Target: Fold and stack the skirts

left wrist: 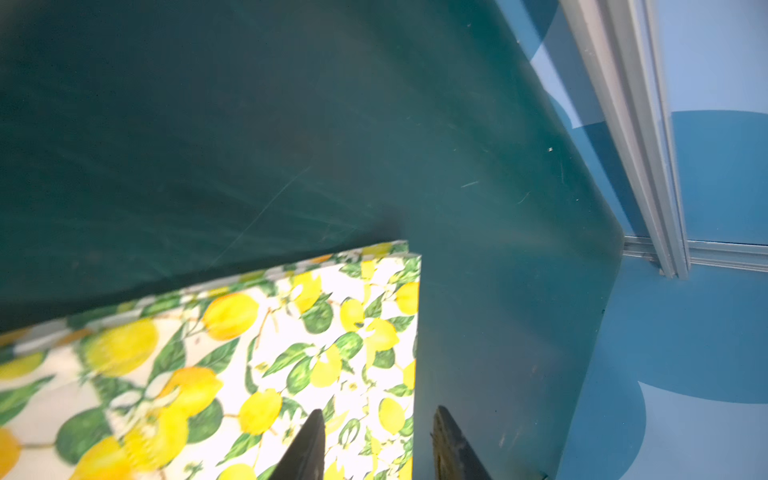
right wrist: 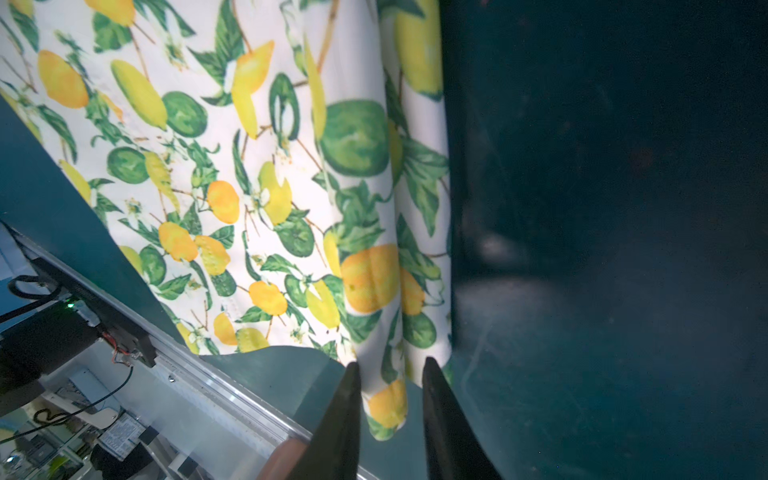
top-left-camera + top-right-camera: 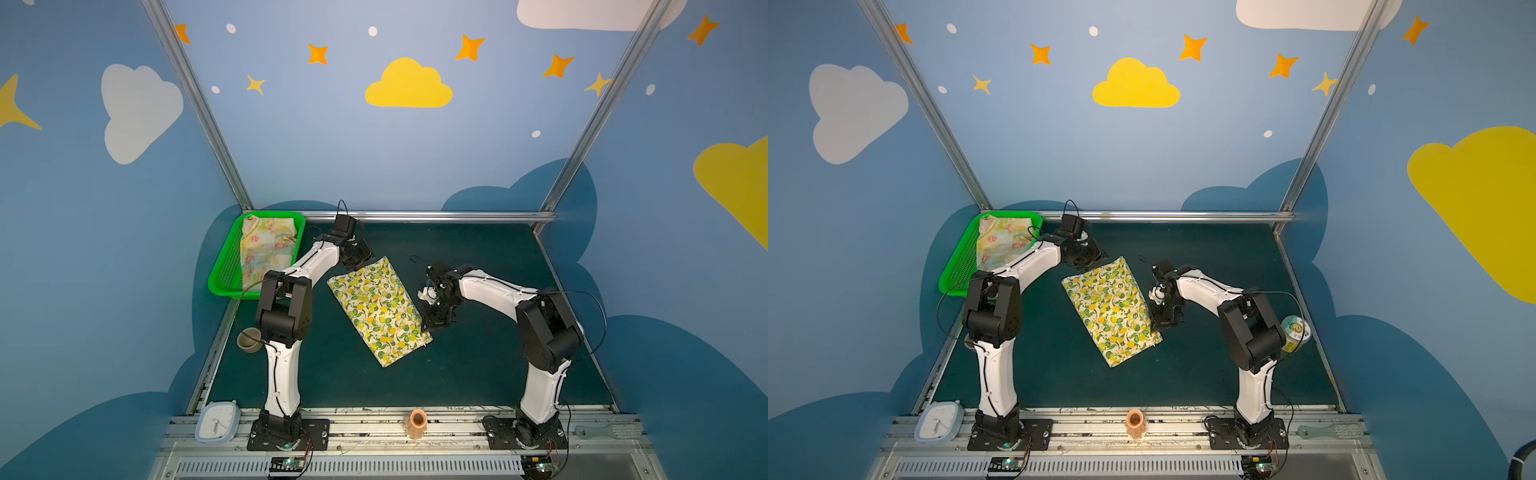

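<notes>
Both top views: the lemon skirt lies folded and slantwise mid-way across the mat. The flowered skirt lies folded in the green basket, far left corner. The left gripper is at the lemon skirt's far corner and the right gripper is at its near right edge.

Left wrist view: jaws apart, straddling the skirt's edge, pinching nothing.

Right wrist view: fingers either side of a bunched fold. Looks still open around it, though I can't swear to it.
</notes>
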Tool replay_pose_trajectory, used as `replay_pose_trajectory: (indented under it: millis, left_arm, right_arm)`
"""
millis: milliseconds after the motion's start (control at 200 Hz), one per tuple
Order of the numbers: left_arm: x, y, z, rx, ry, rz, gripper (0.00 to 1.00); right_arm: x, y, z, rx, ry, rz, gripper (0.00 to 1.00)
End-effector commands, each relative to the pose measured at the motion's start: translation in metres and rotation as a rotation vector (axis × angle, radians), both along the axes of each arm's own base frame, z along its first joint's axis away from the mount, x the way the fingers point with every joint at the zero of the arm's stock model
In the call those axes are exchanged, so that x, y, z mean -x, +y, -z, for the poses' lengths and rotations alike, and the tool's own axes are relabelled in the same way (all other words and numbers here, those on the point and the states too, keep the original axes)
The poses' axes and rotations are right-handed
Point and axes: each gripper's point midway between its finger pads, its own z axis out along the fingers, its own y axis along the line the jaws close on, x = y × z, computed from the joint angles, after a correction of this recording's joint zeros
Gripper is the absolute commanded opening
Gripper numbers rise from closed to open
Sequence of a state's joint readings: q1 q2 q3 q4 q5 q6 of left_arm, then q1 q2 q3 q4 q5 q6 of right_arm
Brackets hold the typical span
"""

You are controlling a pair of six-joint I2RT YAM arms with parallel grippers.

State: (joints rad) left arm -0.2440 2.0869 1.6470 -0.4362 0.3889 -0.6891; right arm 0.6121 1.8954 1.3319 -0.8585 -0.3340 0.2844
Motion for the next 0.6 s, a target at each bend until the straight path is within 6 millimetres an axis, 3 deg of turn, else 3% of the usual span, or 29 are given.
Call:
replay_pose_trajectory:
  millis: [0, 155, 275, 596]
  left_arm:
    - [0.017, -0.003, 0.0, 0.02, 0.0, 0.02, 0.43]
    - [0.047, 0.002, 0.021, 0.026, 0.057, 0.01, 0.43]
    - [0.067, 0.004, 0.037, 0.019, 0.099, 0.011, 0.43]
    - [0.089, 0.004, 0.055, 0.01, 0.126, 0.022, 0.42]
  right_arm:
    - [0.003, -0.004, -0.03, 0.061, -0.1, -0.031, 0.27]
    - [0.016, 0.007, -0.034, 0.107, -0.141, -0.093, 0.22]
    - [0.023, 0.014, -0.027, 0.11, -0.118, -0.098, 0.11]
    - [0.019, 0.021, -0.026, 0.092, -0.128, -0.106, 0.17]
